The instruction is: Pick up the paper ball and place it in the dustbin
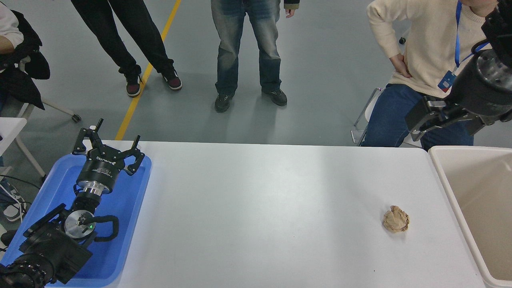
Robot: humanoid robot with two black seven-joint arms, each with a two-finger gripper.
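Observation:
The paper ball, a crumpled tan-brown wad, lies on the white table at the right, a little left of the dustbin. The dustbin is a large beige bin with a thick rim at the table's right edge, and what shows of its inside is empty. My right gripper hangs high at the upper right, above the dustbin's far corner and well behind the ball. It holds nothing. My left gripper is open and empty, parked over the blue tray at the lower left.
A seated person in a cream sweater is right behind my right gripper at the table's far right. Two people stand beyond the far edge: one in jeans and one in black trousers.

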